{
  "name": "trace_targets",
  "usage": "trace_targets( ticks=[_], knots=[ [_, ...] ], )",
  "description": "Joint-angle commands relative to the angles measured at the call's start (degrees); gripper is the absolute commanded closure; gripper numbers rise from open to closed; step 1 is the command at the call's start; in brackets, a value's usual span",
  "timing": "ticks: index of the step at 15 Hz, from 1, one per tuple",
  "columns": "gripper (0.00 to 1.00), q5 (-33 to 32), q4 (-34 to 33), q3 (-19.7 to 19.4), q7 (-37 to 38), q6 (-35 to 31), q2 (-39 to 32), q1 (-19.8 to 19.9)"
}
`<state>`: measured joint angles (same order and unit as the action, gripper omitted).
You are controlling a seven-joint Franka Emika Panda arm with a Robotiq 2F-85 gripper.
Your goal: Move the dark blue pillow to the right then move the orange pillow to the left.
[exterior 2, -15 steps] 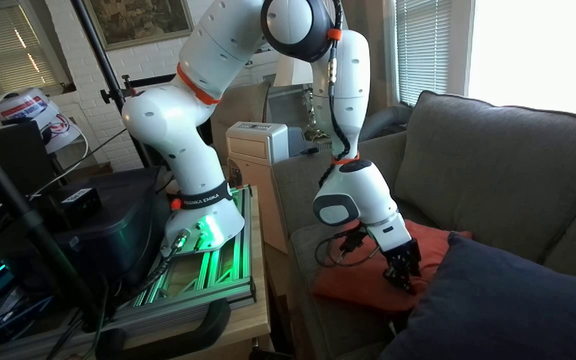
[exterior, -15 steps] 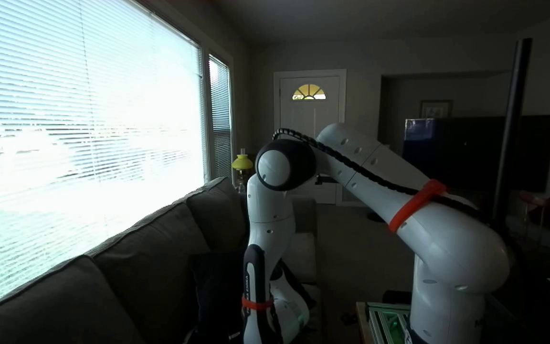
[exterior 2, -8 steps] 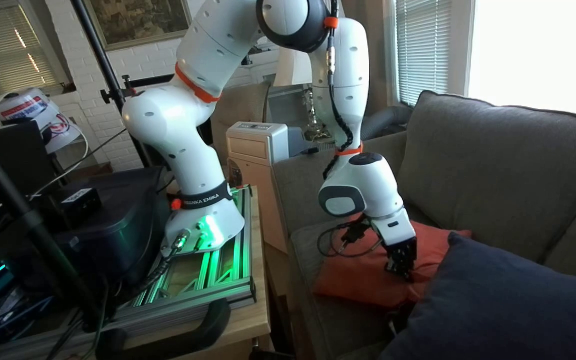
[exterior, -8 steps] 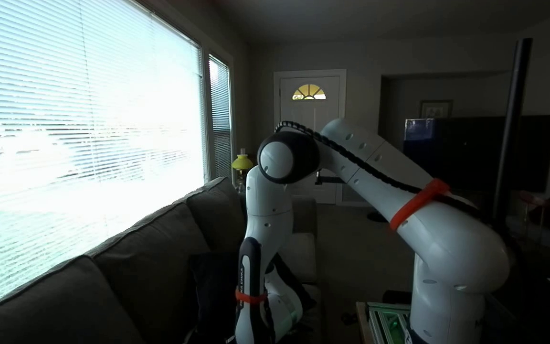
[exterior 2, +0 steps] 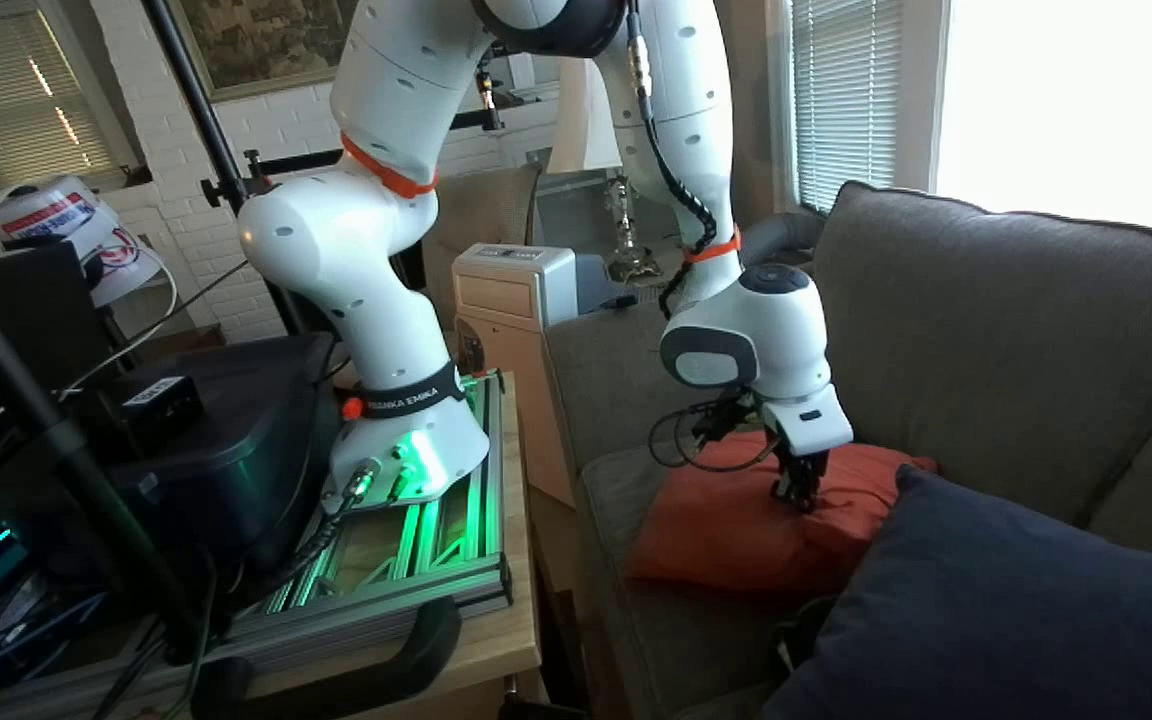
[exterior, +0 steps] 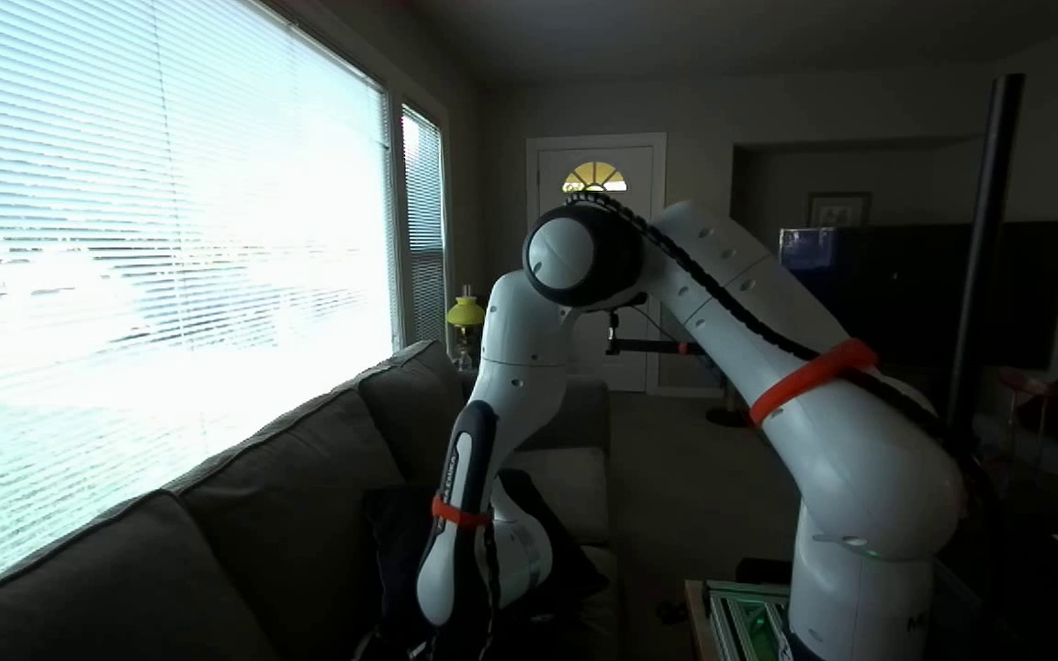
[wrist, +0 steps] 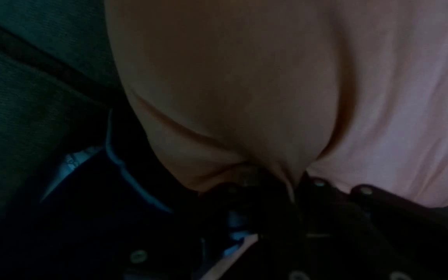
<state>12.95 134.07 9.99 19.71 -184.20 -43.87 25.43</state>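
Observation:
The orange pillow (exterior 2: 716,535) lies on the sofa seat in an exterior view. It fills much of the wrist view (wrist: 239,77), where it looks pale and its fabric gathers in folds toward the fingers. My gripper (exterior 2: 798,498) is shut on a pinch of that fabric; the fingers also show in the wrist view (wrist: 292,190). The dark blue pillow (exterior 2: 1026,610) stands tilted at the right, beside and partly in front of the orange one. It is a nearly black shape in an exterior view (exterior: 396,542), where the arm hides the gripper and the orange pillow is not visible.
Grey sofa back cushions (exterior 2: 996,350) stand behind the pillows. The sofa arm (exterior 2: 626,370) is at the far end. The robot's wooden cart (exterior 2: 526,600) stands beside the sofa. A loose cable loop (exterior 2: 681,440) hangs from the wrist. A yellow lamp (exterior: 466,312) stands beyond the sofa.
The arm and gripper have risen and shifted toward the sofa back. The orange fabric has drawn up with the fingers and the pillow bulges higher. The dark blue pillow has not moved.

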Motion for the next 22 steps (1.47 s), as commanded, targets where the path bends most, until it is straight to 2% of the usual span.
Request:
trace_targets(
  ticks=[1, 4, 6, 10, 16, 22],
  knots=[
    [0.98, 0.4, 0.2, 5.9, -5.0, 7.0, 3.3, 4.6],
    [0.98, 1.0, -0.4, 9.9, -10.2, 11.5, 5.0, 7.0],
    [0.98, 1.8, -1.0, 11.4, -13.2, 12.9, 5.9, 7.2],
    [0.98, 2.2, -2.5, 13.3, -19.8, 16.8, 7.9, 7.1],
    [0.98, 1.2, -4.4, 17.1, -35.9, 19.0, 9.7, 8.4],
    [0.98, 1.5, -7.5, 20.1, -47.3, 24.3, 10.6, 9.2]
  ],
)
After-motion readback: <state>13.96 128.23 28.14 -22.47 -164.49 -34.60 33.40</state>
